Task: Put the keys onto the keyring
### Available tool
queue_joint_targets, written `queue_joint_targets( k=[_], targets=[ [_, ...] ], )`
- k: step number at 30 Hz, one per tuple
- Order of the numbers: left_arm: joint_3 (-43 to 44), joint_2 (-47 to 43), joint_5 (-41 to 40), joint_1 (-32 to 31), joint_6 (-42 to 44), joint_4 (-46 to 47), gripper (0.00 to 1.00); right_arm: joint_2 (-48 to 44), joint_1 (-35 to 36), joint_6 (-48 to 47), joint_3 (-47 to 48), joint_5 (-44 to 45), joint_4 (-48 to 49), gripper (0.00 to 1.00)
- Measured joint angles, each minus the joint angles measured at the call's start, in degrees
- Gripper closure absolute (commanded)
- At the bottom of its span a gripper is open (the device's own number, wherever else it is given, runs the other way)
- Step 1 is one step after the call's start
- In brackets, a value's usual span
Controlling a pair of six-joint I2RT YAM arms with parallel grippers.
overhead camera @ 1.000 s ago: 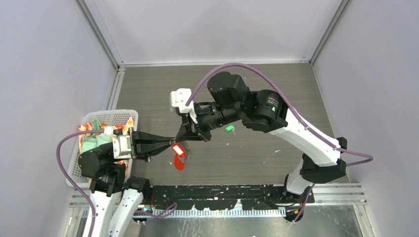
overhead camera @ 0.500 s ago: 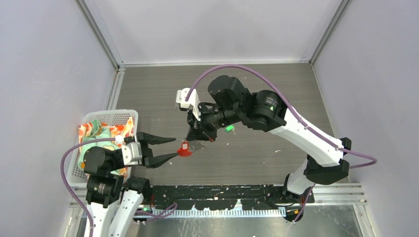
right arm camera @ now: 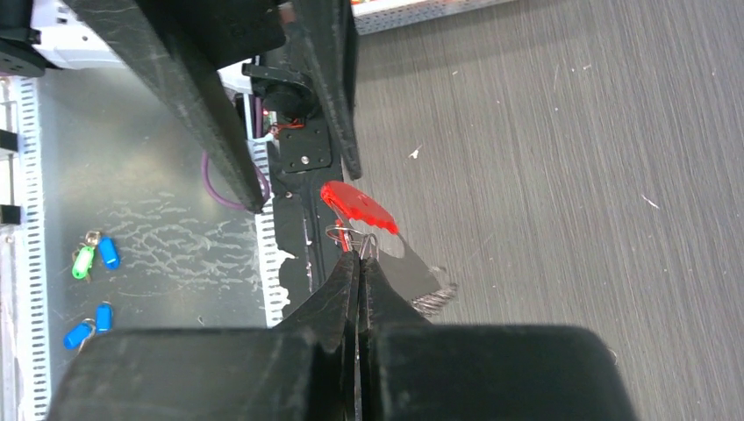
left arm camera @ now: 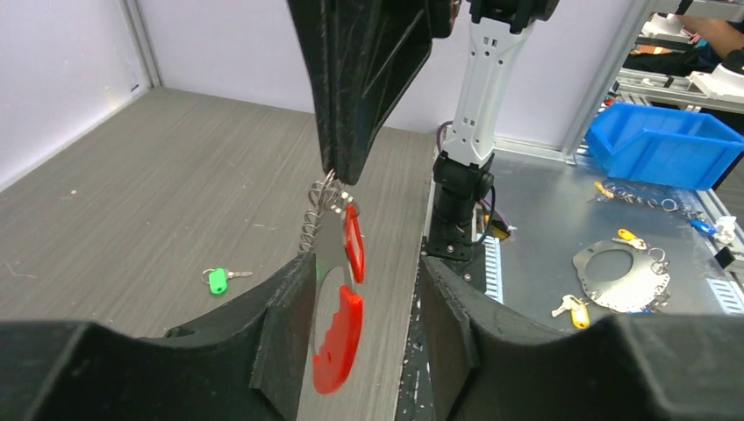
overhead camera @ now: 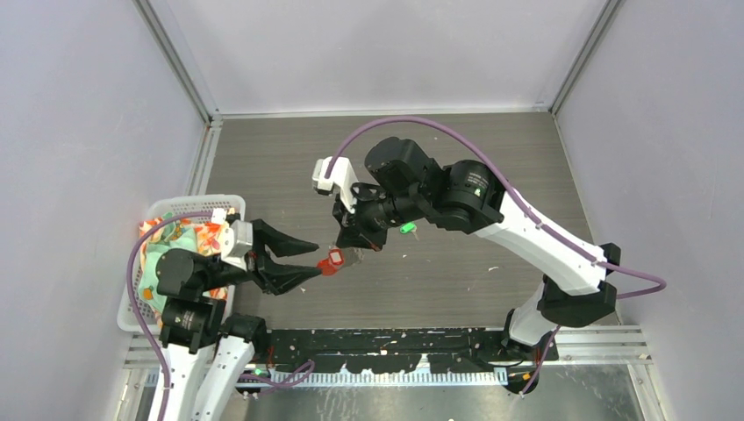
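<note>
Two grippers over the desk (overhead camera: 439, 285): right gripper (right arm camera: 358, 259) clamped shut on the wire loop of the keyring (left arm camera: 326, 200), its red strip (left arm camera: 338, 338) hanging between the parted fingers of the left gripper (overhead camera: 316, 260); green-headed key (left arm camera: 217, 280) lying apart on the desk; lettering on the right arm (overhead camera: 478, 189) too small to read.

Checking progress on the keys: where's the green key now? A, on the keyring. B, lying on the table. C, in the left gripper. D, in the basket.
B: the green key lies loose on the table, apart from the keyring that the right gripper holds.
</note>
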Motion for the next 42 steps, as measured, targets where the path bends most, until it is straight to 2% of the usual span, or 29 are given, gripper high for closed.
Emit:
queue_joint_targets(
  k=[6,10,14,21,26,29,33,42],
  targets=[
    [-0.83,-0.37,-2.23,0.0,3.93,0.83,0.55,3.67,0.0,2.32,2.01,2.86,-1.2,0.99],
    [-0.85,0.13,-4.15,0.0,8.59,0.11,0.62,7.32,0.0,4.15,3.82,4.83,-2.49,0.99],
    [-0.72,2.45,-6.08,-0.11,13.14,-3.98,0.69,8.7,0.0,5.6,3.93,5.86,-3.45,0.99],
    [-0.35,4.96,-8.09,-0.11,18.14,-11.63,0.71,8.57,0.0,6.12,3.91,5.75,-3.08,0.99],
    [1.05,6.29,-8.13,-0.11,16.46,-12.09,0.91,8.35,0.02,6.1,2.95,4.76,-1.95,0.99],
    [1.36,6.86,-7.56,-0.11,14.67,-11.23,0.99,7.32,0.0,5.97,0.76,4.46,-0.59,0.99],
    [1.53,6.99,-5.97,-0.11,13.73,-11.15,1.0,3.28,-0.04,5.88,-5.44,3.87,4.02,0.99],
    [4.37,6.36,-1.6,-0.61,17.84,-12.24,1.0,-10.38,-0.02,6.05,-23.71,-1.05,22.49,0.99]
  ],
)
